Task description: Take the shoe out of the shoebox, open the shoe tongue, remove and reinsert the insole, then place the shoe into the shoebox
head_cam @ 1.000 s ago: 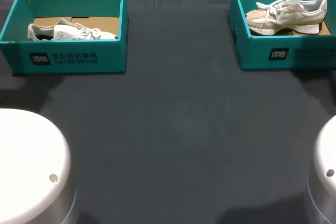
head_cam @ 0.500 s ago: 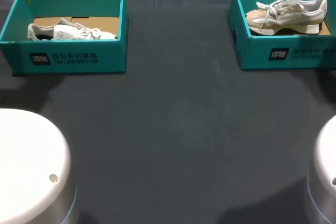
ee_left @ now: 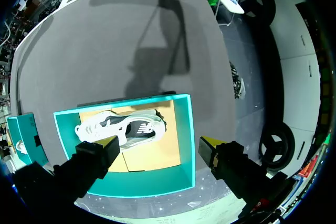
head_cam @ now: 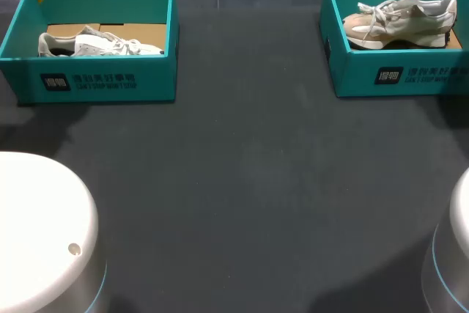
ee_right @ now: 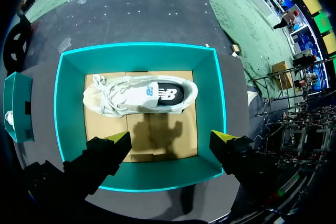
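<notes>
In the right shoebox (head_cam: 352,64) on the worktop (head_cam: 249,181) a pale shoe (head_cam: 399,21) stands on its sole. My right jaws hang spread above it, empty. My left jaws, also spread and empty, hang over the left shoebox (head_cam: 102,82) with its grey shoe (head_cam: 99,43).

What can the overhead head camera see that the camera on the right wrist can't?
Only the head view: the bare table before both boxes. Only the right wrist view: the right gripper with both fingers, open above the right shoebox. Both: that box with the pale shoe standing in it.
</notes>
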